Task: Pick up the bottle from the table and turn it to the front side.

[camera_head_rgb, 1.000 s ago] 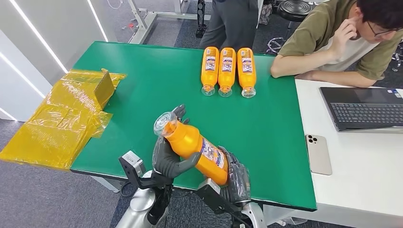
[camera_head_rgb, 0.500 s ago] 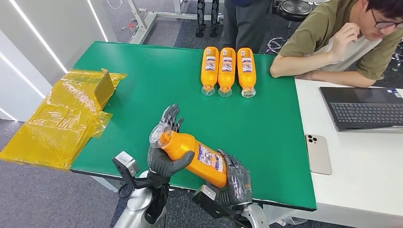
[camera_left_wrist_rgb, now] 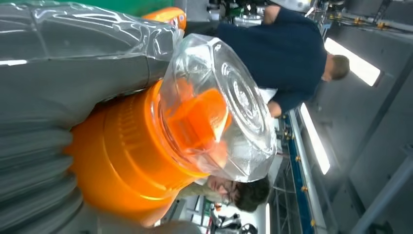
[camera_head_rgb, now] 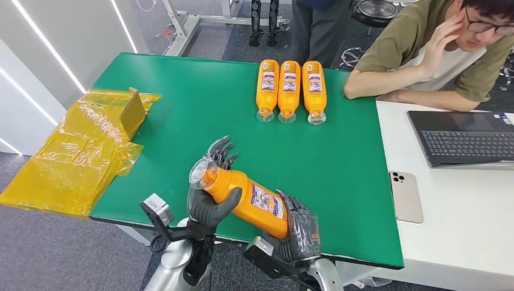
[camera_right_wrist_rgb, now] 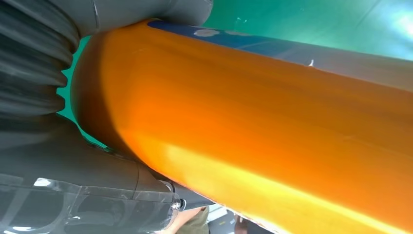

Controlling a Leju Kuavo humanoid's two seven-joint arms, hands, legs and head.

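Since a second ago, item one, the bottle (camera_head_rgb: 245, 194), has sunk lower and toward me over the near edge of the green table (camera_head_rgb: 182, 109), cap end tipped away; my left hand (camera_head_rgb: 209, 203) wraps the neck, fingers (camera_head_rgb: 221, 148) curled behind the clear cap (camera_left_wrist_rgb: 229, 107), while my right hand (camera_head_rgb: 298, 229) cups the base. Label (camera_head_rgb: 267, 201) reads partly upward, so I judge the turn unfinished. Risk noted: smooth plastic may slip during a regrip and drop off the table edge, or roll toward the three laid bottles (camera_head_rgb: 290, 90).
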